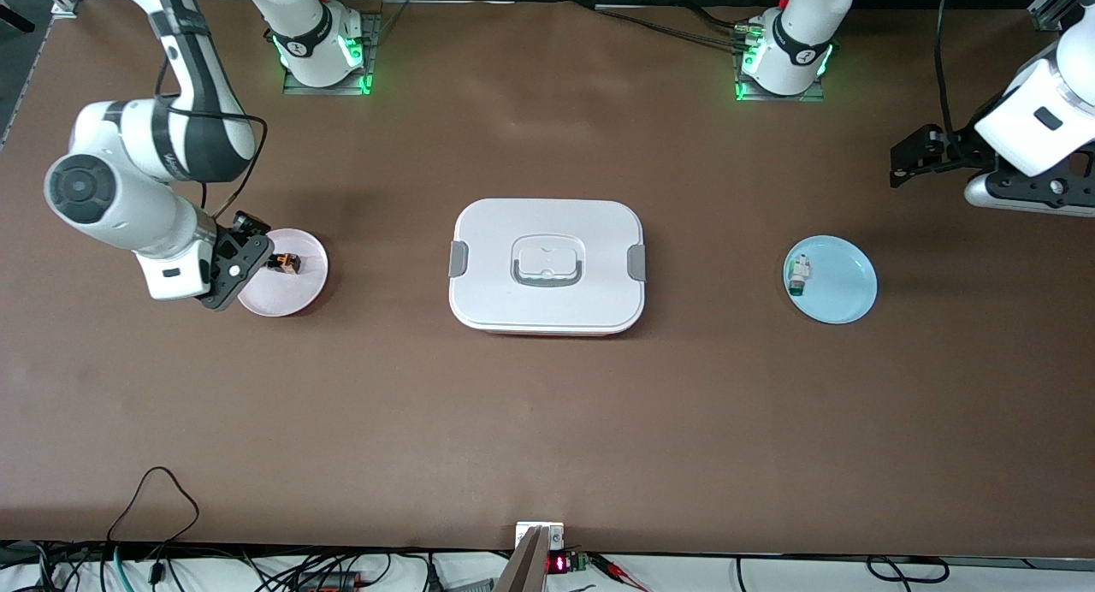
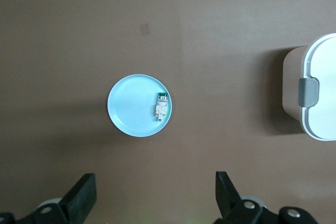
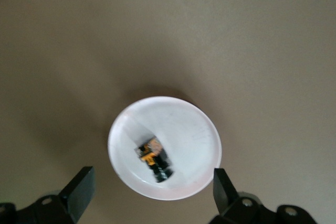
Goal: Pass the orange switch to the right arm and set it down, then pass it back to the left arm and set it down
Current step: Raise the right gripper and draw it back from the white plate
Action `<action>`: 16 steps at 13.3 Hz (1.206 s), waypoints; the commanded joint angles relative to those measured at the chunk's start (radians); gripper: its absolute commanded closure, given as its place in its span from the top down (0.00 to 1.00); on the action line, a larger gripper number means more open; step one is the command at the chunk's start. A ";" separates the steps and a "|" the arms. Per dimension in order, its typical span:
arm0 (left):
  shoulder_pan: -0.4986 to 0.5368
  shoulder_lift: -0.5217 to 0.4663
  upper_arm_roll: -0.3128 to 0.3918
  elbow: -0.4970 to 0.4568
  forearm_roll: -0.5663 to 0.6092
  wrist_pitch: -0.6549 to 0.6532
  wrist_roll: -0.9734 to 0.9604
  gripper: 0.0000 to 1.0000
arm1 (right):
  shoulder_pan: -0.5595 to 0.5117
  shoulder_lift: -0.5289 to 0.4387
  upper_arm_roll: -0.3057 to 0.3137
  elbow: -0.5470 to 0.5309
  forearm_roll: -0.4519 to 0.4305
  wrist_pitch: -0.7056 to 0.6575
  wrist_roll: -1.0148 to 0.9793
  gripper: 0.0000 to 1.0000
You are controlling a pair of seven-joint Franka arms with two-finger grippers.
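The orange switch (image 1: 285, 263) (image 3: 154, 158), a small black block with an orange band, lies loose on a pale pink plate (image 1: 304, 293) (image 3: 194, 129) toward the right arm's end of the table. My right gripper (image 1: 239, 263) (image 3: 152, 192) hangs open over that plate's outer edge, its fingers apart and holding nothing. The white lidded box (image 1: 547, 267) (image 2: 317, 93) stands mid-table between the two plates. My left gripper (image 1: 907, 160) (image 2: 156, 192) waits open and empty, high over the left arm's end of the table.
A light blue plate (image 1: 843, 288) (image 2: 128, 108) holds a small white-and-green component (image 1: 799, 275) (image 2: 160, 106) toward the left arm's end. Bare brown table surrounds the box. Cables and a small device sit along the table edge nearest the front camera.
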 commanded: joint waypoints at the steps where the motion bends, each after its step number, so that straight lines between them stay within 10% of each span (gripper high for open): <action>1: -0.006 0.010 -0.006 0.041 0.011 -0.014 0.003 1.00 | -0.002 -0.010 0.001 0.071 0.044 -0.085 0.181 1.00; 11: 0.004 0.035 -0.008 0.074 0.013 -0.037 -0.003 1.00 | 0.006 -0.035 0.002 0.459 0.048 -0.684 0.736 1.00; 16: 0.002 0.033 -0.010 0.072 0.016 -0.034 -0.005 1.00 | -0.099 -0.033 -0.007 0.458 -0.092 -0.480 0.728 1.00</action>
